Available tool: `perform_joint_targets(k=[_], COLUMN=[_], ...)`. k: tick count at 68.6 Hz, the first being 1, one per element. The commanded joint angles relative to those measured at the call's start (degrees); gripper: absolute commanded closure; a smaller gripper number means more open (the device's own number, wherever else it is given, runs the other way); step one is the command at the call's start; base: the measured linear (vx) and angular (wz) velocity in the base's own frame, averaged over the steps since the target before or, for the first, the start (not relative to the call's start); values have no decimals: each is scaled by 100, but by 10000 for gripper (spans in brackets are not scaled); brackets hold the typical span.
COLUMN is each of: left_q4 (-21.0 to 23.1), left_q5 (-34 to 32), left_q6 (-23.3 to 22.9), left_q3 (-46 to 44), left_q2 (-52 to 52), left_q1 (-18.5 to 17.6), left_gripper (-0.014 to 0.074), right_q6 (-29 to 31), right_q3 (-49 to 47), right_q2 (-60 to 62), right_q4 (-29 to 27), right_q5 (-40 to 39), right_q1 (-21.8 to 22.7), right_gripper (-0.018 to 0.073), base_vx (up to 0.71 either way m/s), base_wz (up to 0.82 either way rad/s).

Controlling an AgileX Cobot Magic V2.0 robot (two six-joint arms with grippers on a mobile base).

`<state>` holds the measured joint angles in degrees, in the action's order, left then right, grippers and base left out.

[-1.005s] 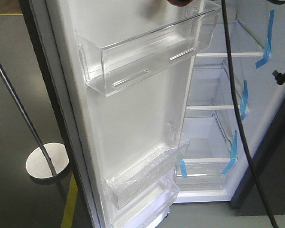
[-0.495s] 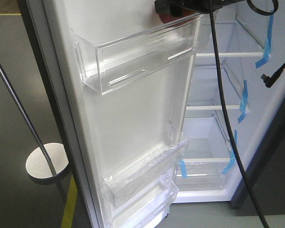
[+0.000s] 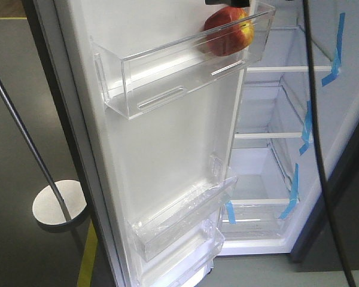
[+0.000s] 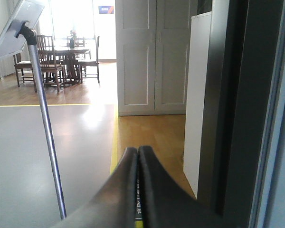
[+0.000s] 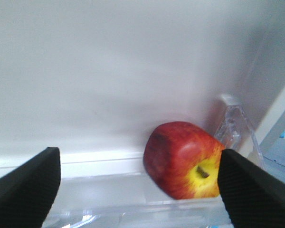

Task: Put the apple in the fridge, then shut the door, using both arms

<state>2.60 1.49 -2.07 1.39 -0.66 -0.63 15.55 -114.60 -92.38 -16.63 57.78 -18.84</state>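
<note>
Two floor finishes show: the grey floor (image 3: 18, 257) with a yellow line (image 3: 88, 257) beside the fridge (image 3: 269, 136), and a wooden floor (image 4: 152, 137) running to white panelled doors (image 4: 149, 57) and a table with chairs (image 4: 66, 54) farther back. A metal pole (image 3: 21, 134) on a round base (image 3: 58, 204) stands left of the fridge. The door (image 3: 167, 149) is swung wide, its white inner face lined with clear bins, and the white inside shows glass shelves edged with blue tape (image 3: 308, 122).

The apple (image 3: 228, 31) lies in the top bin (image 3: 161, 69), at the end nearest the fridge's inside. It is red, with a yellow patch round the stem, and the stem faces the right wrist camera.

The right gripper (image 5: 138, 166) hangs over that bin with its fingers (image 5: 28, 183) spread wide and nothing pinched between them. The apple sits low between them, close by the right one; whether they touch I cannot tell. The left gripper (image 4: 137, 154) is outside the door's dark edge, pointing over the floor, fingers pressed together on nothing.
</note>
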Motion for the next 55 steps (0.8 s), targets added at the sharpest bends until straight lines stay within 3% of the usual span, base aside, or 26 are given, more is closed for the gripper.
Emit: perform_joint_targets(k=[1, 25, 45, 55], left_q4=[56, 56, 56, 56], left_q5=[-424, -424, -424, -424], left_q6=[-49, -49, -49, -49], left_q3=[69, 69, 69, 69], left_q2=[-84, -84, -84, -84], left_q1=[-1, -1, -1, -1], left_gripper=[603, 603, 603, 603], right_q6=[50, 90, 49, 43], right_q3=[35, 3443, 5608, 6483], right_q2=[626, 2853, 4795, 5777], right_q4=[-148, -263, -299, -570], right_q5=[-114, -1491, -1570, -1437], right_q1=[-8, -8, -2, -2], right_gripper=[-69, -52, -27, -27], base_vx=[0, 0, 0, 0], base_wz=[0, 0, 0, 0])
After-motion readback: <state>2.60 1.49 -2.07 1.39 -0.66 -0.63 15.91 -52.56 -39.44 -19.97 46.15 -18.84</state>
